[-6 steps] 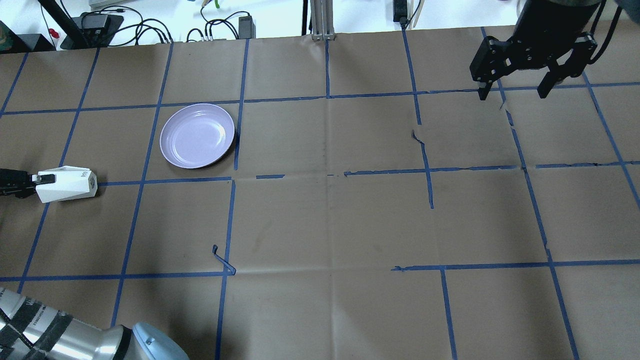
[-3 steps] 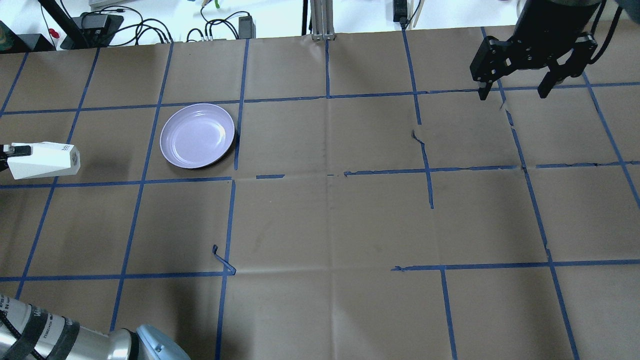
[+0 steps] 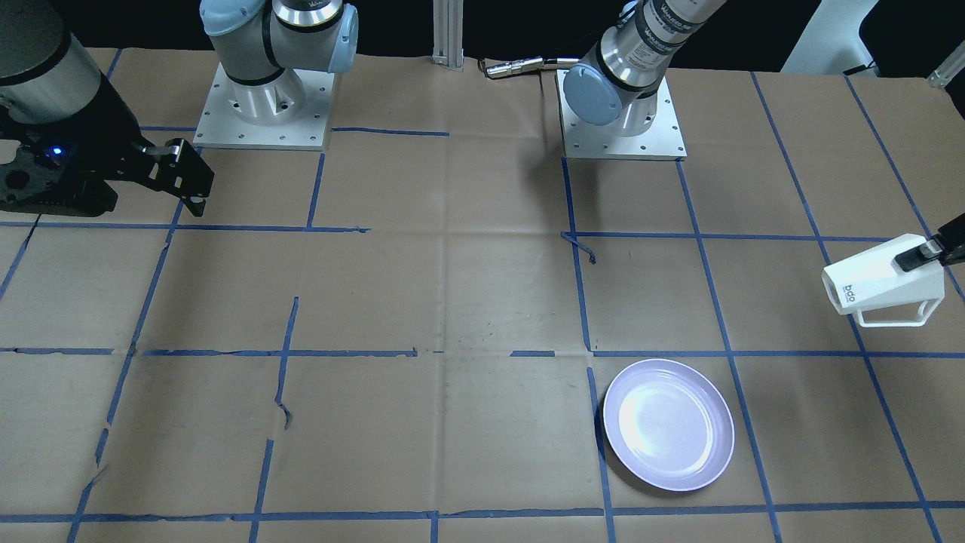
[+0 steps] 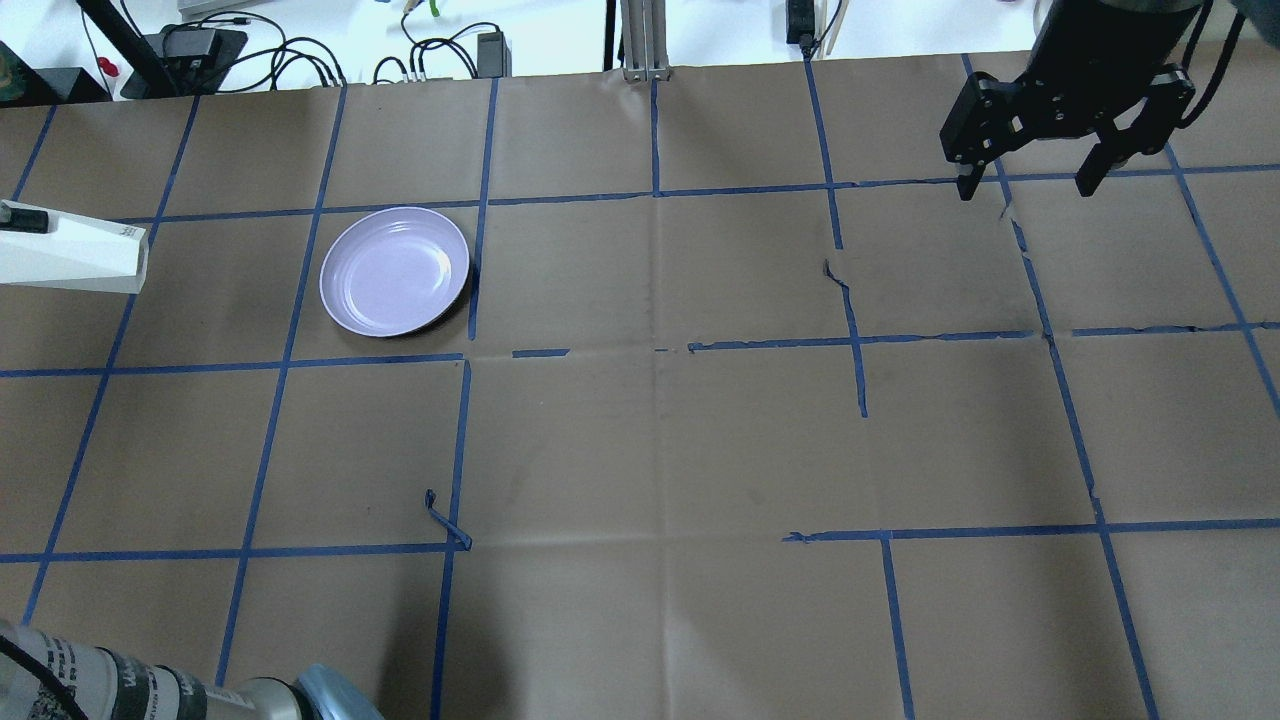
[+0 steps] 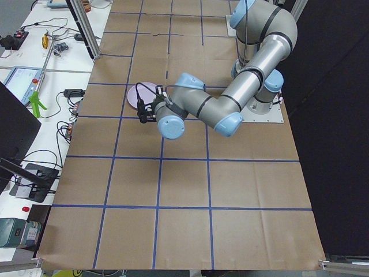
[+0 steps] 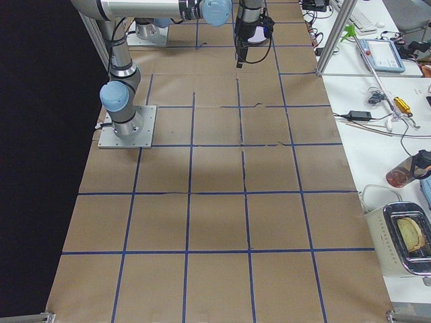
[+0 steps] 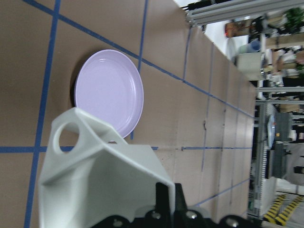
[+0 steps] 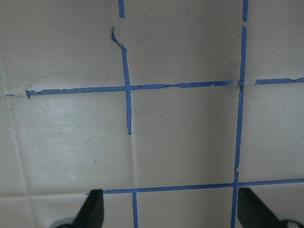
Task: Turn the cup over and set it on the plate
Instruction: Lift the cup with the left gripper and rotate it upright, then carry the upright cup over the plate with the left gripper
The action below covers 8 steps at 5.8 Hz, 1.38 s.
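Observation:
The white faceted cup (image 4: 72, 262) hangs on its side in the air at the table's left edge, left of the plate (image 4: 394, 271). My left gripper (image 4: 20, 217) is shut on the cup's wide end. In the front-facing view the cup (image 3: 882, 283) points its narrow base toward the table's middle, handle down, with the left gripper (image 3: 926, 255) behind it and the lavender plate (image 3: 668, 424) empty. The left wrist view shows the cup (image 7: 99, 190) in the left gripper (image 7: 168, 206) with the plate (image 7: 109, 92) beyond. My right gripper (image 4: 1025, 188) is open and empty at the far right.
Brown paper with a blue tape grid covers the table (image 4: 660, 430). Cables and power bricks (image 4: 300, 55) lie past the far edge. The two arm bases (image 3: 260, 98) stand on the robot's side. The right wrist view shows only bare paper under the open right gripper (image 8: 172, 211).
My left gripper has lifted the cup off the table and carried it toward the far side. The right arm and the plate have not moved.

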Available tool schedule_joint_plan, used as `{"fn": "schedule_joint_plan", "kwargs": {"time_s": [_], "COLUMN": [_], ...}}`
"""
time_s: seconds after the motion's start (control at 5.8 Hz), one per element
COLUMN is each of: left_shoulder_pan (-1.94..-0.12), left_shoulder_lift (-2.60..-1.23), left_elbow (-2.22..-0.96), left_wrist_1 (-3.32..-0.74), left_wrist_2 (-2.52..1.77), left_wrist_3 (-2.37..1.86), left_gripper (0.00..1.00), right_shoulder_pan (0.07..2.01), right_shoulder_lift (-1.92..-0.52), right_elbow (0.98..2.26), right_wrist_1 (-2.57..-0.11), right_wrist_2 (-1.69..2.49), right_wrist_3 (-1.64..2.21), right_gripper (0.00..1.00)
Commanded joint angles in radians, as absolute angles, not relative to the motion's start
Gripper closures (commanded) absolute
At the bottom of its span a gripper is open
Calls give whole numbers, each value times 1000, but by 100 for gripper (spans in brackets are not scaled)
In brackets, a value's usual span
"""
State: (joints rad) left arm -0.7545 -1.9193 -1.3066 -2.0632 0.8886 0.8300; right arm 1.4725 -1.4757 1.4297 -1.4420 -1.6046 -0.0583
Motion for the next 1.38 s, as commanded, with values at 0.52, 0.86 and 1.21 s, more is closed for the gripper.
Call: {"fn": "schedule_joint_plan", "kwargs": {"time_s": [0.52, 0.86, 1.21], "left_shoulder_pan": [-1407, -1477, -1482], "left_shoulder_lift": [-1838, -1871, -1940], "left_elbow": [-1443, -1650, -1797], "left_wrist_1": [-1310, -971, -761], "left_wrist_2": [1520, 1592, 1614], "left_wrist_3": [232, 163, 170], "left_gripper": [100, 100, 100], "right_shoulder_pan": [1473, 1473, 1473], "right_shoulder_lift": [-1476, -1476, -1476], "right_elbow": [1430, 1430, 1430], "right_wrist_1": [-1442, -1442, -1442], "right_wrist_2": [-1605, -1605, -1605], "right_wrist_3": [-58, -58, -58], "right_gripper": [0, 0, 0]}}
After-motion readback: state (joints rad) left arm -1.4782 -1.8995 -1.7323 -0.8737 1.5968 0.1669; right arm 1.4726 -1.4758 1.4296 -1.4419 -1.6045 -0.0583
